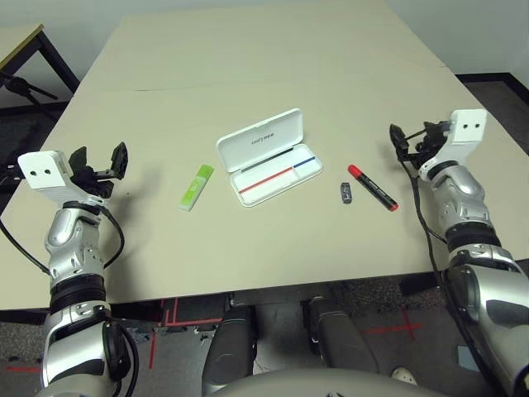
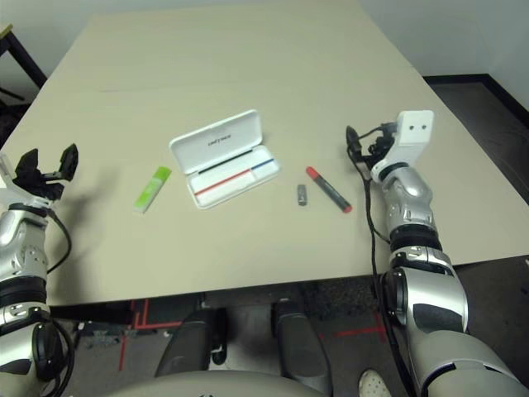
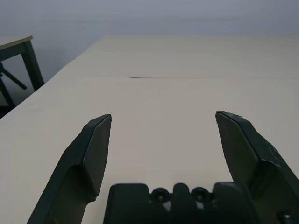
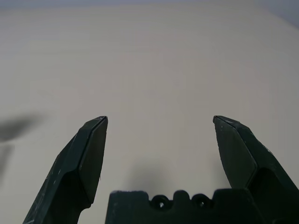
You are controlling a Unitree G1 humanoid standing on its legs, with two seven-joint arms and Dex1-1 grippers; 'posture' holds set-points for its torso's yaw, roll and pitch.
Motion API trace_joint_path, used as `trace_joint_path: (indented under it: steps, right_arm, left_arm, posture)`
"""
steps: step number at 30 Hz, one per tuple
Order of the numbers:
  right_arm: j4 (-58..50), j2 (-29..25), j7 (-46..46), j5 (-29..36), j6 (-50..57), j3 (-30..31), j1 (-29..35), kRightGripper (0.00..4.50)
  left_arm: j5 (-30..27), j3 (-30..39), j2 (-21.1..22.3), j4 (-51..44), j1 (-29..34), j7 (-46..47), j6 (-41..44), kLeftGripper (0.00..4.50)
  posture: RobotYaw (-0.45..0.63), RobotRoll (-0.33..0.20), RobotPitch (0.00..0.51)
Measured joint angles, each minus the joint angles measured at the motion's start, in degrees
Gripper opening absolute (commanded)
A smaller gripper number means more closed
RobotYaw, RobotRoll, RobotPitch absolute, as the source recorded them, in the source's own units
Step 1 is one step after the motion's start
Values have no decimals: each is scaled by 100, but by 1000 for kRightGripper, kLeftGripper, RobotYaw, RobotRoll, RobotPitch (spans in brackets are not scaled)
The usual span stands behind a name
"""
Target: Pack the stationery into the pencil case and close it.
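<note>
The white pencil case (image 1: 269,157) lies open in the middle of the table, its lid (image 1: 259,140) tipped back and red and blue stripes showing inside. A lime-green highlighter (image 1: 196,187) rests to its left. On its right lie a tiny dark grey block (image 1: 346,193) and a black marker (image 1: 372,188) with a red cap. My left gripper (image 1: 101,161) hovers open at the table's left side, well apart from the highlighter. Just beyond and to the right of the marker, my right gripper (image 1: 410,138) is open too. Nothing sits between the fingers (image 3: 96,154) in the left wrist view or the fingers (image 4: 91,156) in the right wrist view.
The beige table (image 1: 264,66) stretches far behind the case, with a thin seam (image 3: 163,77) across it. A dark-legged side table (image 1: 21,50) stands off the left edge. The table's front edge (image 1: 248,289) runs just below the objects.
</note>
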Motion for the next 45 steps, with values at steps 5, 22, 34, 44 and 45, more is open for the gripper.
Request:
trace_joint_path:
  steps: [5, 22, 34, 44, 45]
  right_arm:
    - [-538, -397, 1066, 125, 525, 224, 249, 4500]
    - [-1238, -1375, 3243, 198, 1491, 852, 436, 4500]
    - [-1254, -1370, 3334, 123, 1493, 1047, 579, 4500]
    - [-1452, -1400, 3336, 126, 1571, 1050, 755, 4500]
    - [-1468, -1401, 3329, 126, 1579, 1050, 763, 4500]
  left_arm:
    - [-8, 4, 60, -115, 40, -153, 168, 4485]
    - [-405, -686, 151, -2627, 1338, -1254, 1549, 4485]
    - [-360, -2237, 123, -4528, 1737, -1520, 2773, 4485]
    - [365, -3316, 153, -4808, 1155, -1088, 3709, 4485]
    - [413, -3383, 128, -4807, 1096, -1044, 3776, 4485]
  posture:
    - [-39, 0, 128]
    - [-10, 0, 120]
    - [-24, 0, 129]
    - [-49, 0, 136]
    - [-51, 0, 136]
